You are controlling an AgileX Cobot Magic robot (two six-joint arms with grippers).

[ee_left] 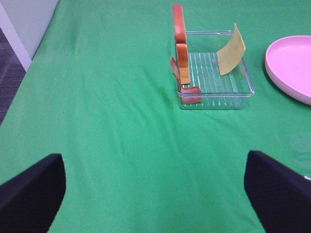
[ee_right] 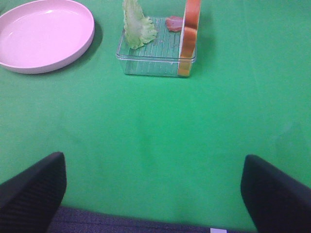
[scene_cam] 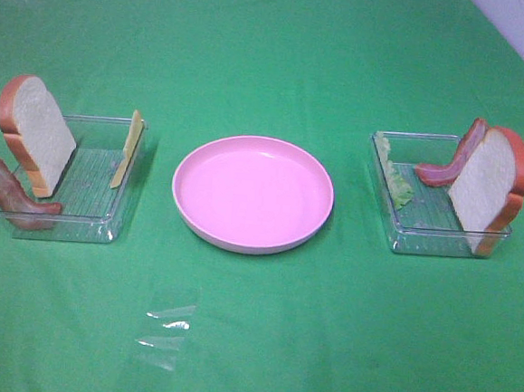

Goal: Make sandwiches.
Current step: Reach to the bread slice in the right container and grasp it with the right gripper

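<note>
**A:** Where are the sandwiches?

**B:** None is stacked. The parts are split between two clear trays. In the left tray [scene_cam: 64, 228] a bread slice [scene_cam: 36, 133] stands on edge at the outer side, tilted a little. A bacon strip [scene_cam: 10, 192] hangs over the near outer corner, just beside the bread's foot. A thin cheese slice [scene_cam: 128, 149] leans on the inner wall, the one toward the middle.

**A:** And the other side?

**B:** The right tray [scene_cam: 421, 247] is much the same. A second bread slice [scene_cam: 489, 188] stands upright at the outer side. A second bacon strip [scene_cam: 448, 165] curves up from the tray floor to the bread's far edge. A lettuce leaf [scene_cam: 394, 177] is propped against the inner wall.

**A:** What sits between the trays?

**B:** A round pink plate [scene_cam: 252, 193], apart from both, on the green cloth [scene_cam: 273, 52]. Nearer the robot than the plate there is a clear glinting scrap [scene_cam: 168, 327]. I cannot tell what it is.

**A:** And the pincers?

**B:** The left gripper [ee_left: 154, 162] has its fingers spread wide with only cloth between them. It grips nothing and hangs well short of the left tray. The right gripper [ee_right: 153, 160] is just as wide, also has hold of nothing, and hangs well short of the right tray.
</note>
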